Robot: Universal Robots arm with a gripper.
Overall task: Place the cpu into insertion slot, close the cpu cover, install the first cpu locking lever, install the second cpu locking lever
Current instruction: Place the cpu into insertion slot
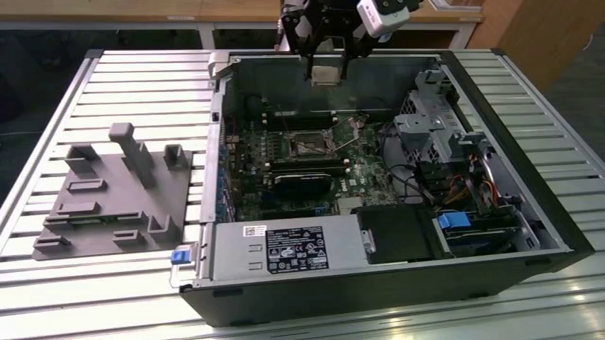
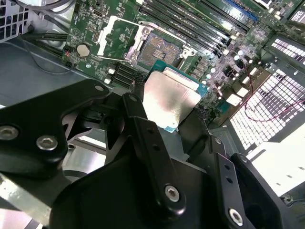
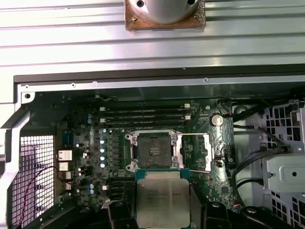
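My gripper (image 1: 325,69) hangs above the open computer case and is shut on the cpu (image 1: 324,75), a flat silver-grey square chip. Both wrist views show the cpu (image 2: 171,98) (image 3: 162,200) clamped by its edges between the black fingers (image 2: 138,114) (image 3: 116,212). It hovers level, well above the board. The insertion slot (image 1: 307,146) (image 2: 159,45) (image 3: 153,151) lies bare on the green circuit board, short of the cpu. The cpu cover (image 2: 116,36) (image 3: 201,151) is swung open and lies beside the slot, with a thin lever wire along it.
The case (image 1: 529,212) lies on a slatted metal table. Inside it are a silver power supply box (image 1: 283,249), a black fan housing (image 1: 302,185), a drive cage (image 1: 430,127) with cables, and long memory slots (image 3: 143,114). A grey fixture block (image 1: 113,191) stands at the exterior view's left.
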